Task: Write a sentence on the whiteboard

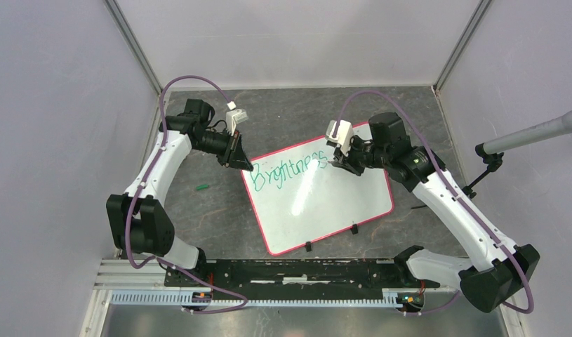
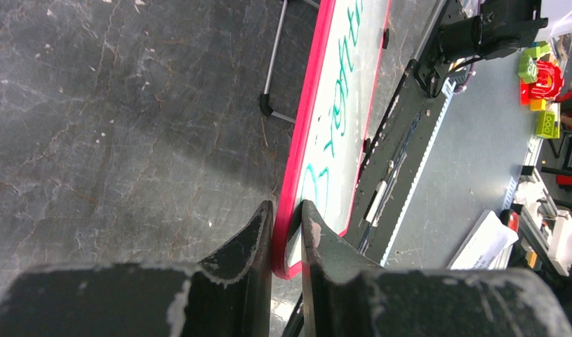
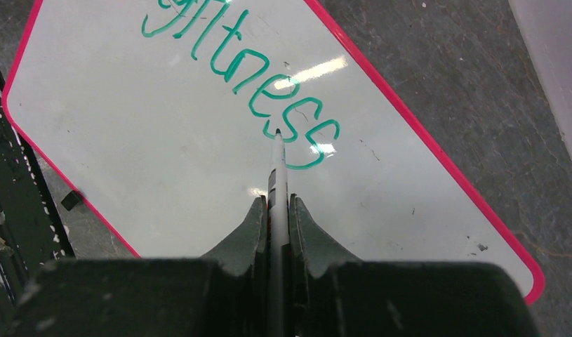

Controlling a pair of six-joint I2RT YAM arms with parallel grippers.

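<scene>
The whiteboard [image 1: 332, 203] lies tilted on the dark table, white with a red-pink rim. Green lettering [image 1: 286, 170] on it reads "Brightness" in one line. My left gripper [image 1: 242, 163] is shut on the board's top-left corner; the rim [image 2: 300, 151] runs between its fingers in the left wrist view. My right gripper [image 1: 342, 165] is shut on a white marker [image 3: 277, 175], whose tip sits at the last letters of the lettering [image 3: 269, 77] on the whiteboard [image 3: 163, 154].
A small green cap [image 1: 202, 187] lies on the table left of the board. Two black clips [image 1: 308, 246] sit at the board's near edge. A black and silver rail [image 1: 290, 274] runs along the near side. A microphone stand [image 1: 528, 133] reaches in from the right.
</scene>
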